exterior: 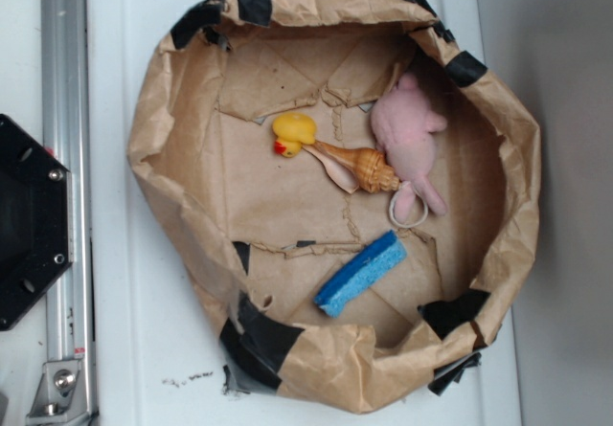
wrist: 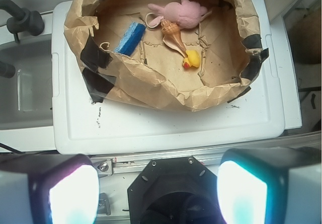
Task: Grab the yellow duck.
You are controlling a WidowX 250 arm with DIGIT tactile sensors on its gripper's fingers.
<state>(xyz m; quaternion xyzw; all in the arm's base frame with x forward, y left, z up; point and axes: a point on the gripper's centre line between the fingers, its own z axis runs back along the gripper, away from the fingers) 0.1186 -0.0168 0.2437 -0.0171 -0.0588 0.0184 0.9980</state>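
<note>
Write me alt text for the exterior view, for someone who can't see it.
Seen from above, a small yellow rubber duck lies inside a crumpled brown paper basin patched with black tape, its back touching an orange-tan spiral seashell. A pink plush toy lies to the shell's right, and a blue rectangular sponge below. The tool is out of frame.

Yellow duck [exterior: 294, 132] touching seashell [exterior: 362, 167]
</note>
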